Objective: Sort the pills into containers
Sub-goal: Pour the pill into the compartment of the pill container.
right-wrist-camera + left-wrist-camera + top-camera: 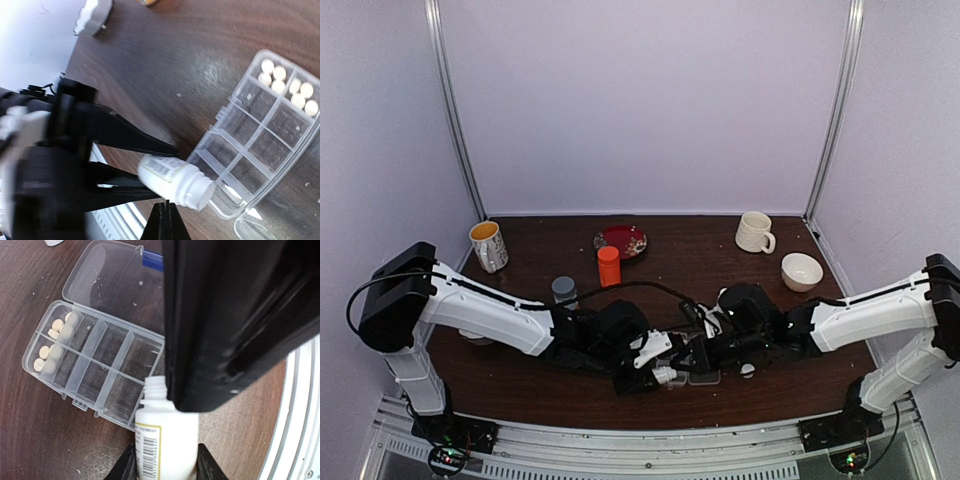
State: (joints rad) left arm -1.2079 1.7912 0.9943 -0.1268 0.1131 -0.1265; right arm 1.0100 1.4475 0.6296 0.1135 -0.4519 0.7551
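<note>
- Both arms [490,310] are stretched low and inward, so that the grippers meet at the organiser box [100,365], which is laid open on the table [30,440].
- An uncapped white bottle [162,440] is pinched by the left gripper [165,467] and tipped, its mouth at the box's rim, probably for pouring.
- The right gripper [166,220] is held beside that mouth, jaws pressed together, empty.
- The pills [57,342] are gathered in two end compartments.
</note>
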